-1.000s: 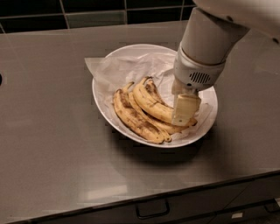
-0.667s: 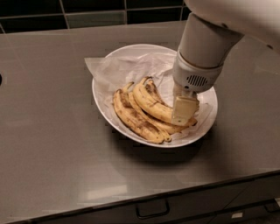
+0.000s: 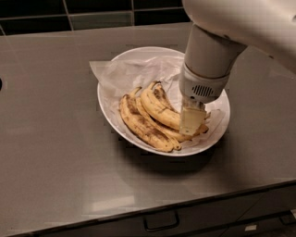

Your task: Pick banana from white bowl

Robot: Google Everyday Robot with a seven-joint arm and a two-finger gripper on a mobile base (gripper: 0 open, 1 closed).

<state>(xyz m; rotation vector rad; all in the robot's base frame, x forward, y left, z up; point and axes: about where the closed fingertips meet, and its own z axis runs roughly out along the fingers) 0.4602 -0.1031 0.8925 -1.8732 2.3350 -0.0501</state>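
Note:
A wide white bowl point(image 3: 107, 109) sits on the grey counter and holds a bunch of several bananas. The banana point(image 3: 159, 108) is the plump, bright yellow one on the upper side of the bunch; darker, brown-blotched bananas point(image 3: 141, 125) lie beside it. My gripper point(image 3: 192, 121) reaches straight down into the bowl and rests at the right end of the bunch, touching or just above the banana's end. The arm's white wrist point(image 3: 206, 69) hides the bowl's back right part.
A crumpled white paper sheet point(image 3: 121, 74) lines the bowl and sticks out over its back left rim. The grey counter point(image 3: 51, 139) surrounds the bowl. A dark tiled wall point(image 3: 92, 7) runs behind, and drawer handles point(image 3: 161, 221) show below the front edge.
The gripper has sunk slightly lower onto the right end of the bunch, and the arm above has shifted a little left. The bananas and bowl have not moved.

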